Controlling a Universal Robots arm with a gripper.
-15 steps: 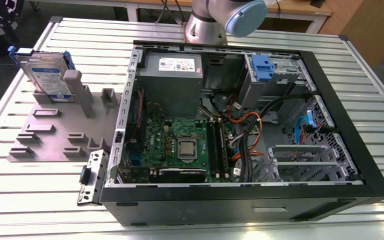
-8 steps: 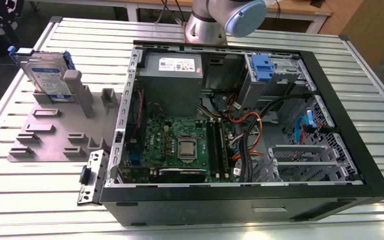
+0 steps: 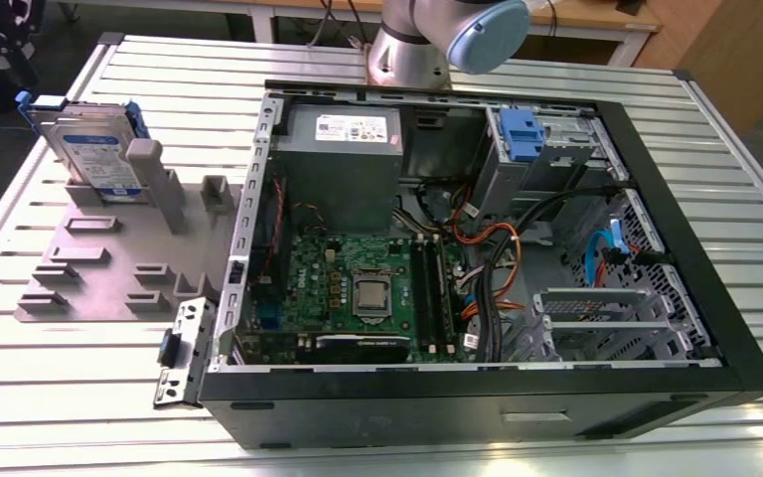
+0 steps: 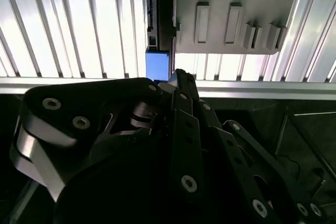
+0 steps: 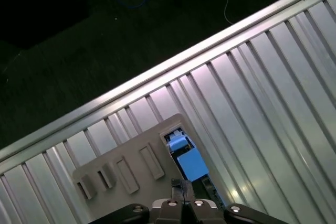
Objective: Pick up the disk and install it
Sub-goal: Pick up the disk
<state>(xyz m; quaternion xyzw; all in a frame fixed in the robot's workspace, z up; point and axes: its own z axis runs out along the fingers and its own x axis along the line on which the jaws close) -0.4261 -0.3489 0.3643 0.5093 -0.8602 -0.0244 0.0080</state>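
On the grey fixture [image 3: 96, 273] at the exterior view's left, the disk [image 3: 94, 149] stands on edge in a slot, well apart from the open computer case [image 3: 713, 338].

Handling, as judged:
- The disk is rigid, fairly heavy for its size and sensitive to shock.
- Its metal faces look smooth, so the blue carrier bracket edges offer the safer hold.

In the first wrist view the gripper [image 5: 181, 186] hangs over the disk's blue top edge. Its fingers are closed together and hold nothing.

Obstructions:
- A fixture post [image 3: 144, 169] stands just beside the disk.
- Inside the case, the power supply [image 3: 342, 149], loose cables [image 3: 488, 253] and a blue latch [image 3: 520, 134] crowd the bay area.
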